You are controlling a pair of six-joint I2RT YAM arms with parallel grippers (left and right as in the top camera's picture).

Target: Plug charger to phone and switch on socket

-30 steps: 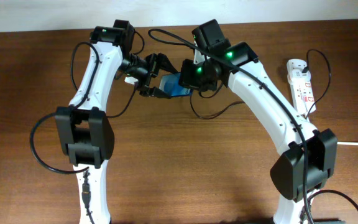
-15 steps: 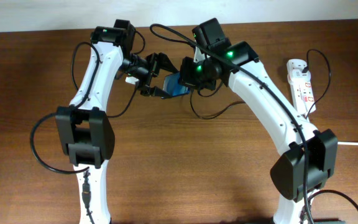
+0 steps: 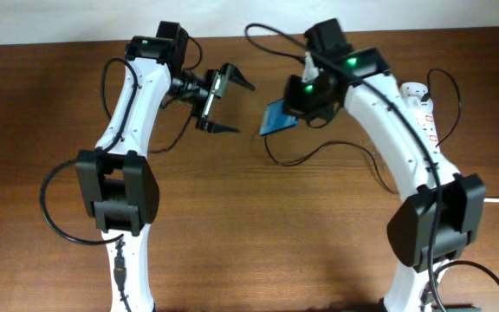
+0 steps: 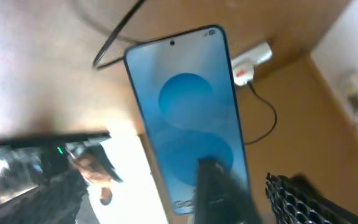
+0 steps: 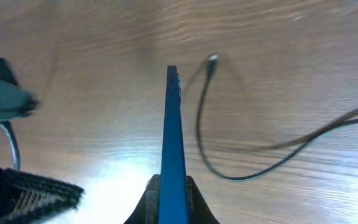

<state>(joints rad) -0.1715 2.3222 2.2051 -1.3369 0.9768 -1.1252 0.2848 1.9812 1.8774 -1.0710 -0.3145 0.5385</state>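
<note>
The phone [image 3: 275, 120] with its blue screen hangs tilted above the table, and my right gripper [image 3: 294, 106] is shut on its lower end. The right wrist view shows the phone [image 5: 173, 137] edge-on between the right gripper's [image 5: 173, 190] fingers. My left gripper [image 3: 240, 109] stands wide open just left of the phone, apart from it. In the left wrist view the phone [image 4: 185, 112] faces the open left gripper [image 4: 166, 208]. The charger [image 3: 310, 154] lies loose on the wood, and its connector [image 5: 212, 59] is free. The socket [image 3: 417, 92] lies far right, partly behind the right arm.
The socket [image 4: 253, 59] shows past the phone in the left wrist view, with a thin black cable trailing from it. The left gripper's mesh finger [image 5: 39, 190] shows at the lower left of the right wrist view. Bare brown wood [image 3: 258, 225] spreads between the arms.
The left gripper opened, let go of the phone and stayed almost in place. The right gripper shut on the phone and carried it to the right.
</note>
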